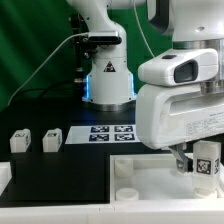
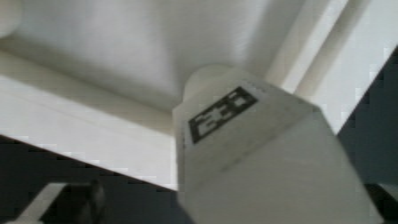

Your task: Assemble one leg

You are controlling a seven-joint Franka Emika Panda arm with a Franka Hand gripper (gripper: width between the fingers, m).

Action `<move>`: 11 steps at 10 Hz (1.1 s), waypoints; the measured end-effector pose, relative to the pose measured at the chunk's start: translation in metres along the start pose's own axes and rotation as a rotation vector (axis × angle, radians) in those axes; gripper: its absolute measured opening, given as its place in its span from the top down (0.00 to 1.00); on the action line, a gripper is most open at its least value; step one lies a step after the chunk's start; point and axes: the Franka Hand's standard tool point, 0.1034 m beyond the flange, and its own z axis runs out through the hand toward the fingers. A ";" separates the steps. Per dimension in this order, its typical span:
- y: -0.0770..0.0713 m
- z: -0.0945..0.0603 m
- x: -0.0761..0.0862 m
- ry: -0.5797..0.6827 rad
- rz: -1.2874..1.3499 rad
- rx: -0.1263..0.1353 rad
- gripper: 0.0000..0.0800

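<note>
- Leg (image 1: pixel 207 160) (image 2: pixel 240 150): tagged, clamped in end effector (image 1: pixel 200 168), over white tray (image 1: pixel 150 185).
- Second leg (image 1: pixel 20 141), third leg (image 1: pixel 51 139): on black tabletop (image 1: pixel 40 168), exterior view's left.
- Marker board (image 1: pixel 100 133): beside third leg.

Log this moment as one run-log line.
claw: shut on leg | leg: held over tabletop | loose legs: two, exterior view's left

Even bright light, wrist view soft, exterior grainy

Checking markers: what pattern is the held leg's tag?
Leg tag: black and white blocks; clearest in wrist view.
</note>
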 end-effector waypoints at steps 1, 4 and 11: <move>0.000 0.000 0.000 0.000 0.018 0.000 0.20; -0.001 0.000 0.000 0.000 0.331 0.003 0.65; -0.005 0.000 0.016 0.001 1.126 0.055 1.00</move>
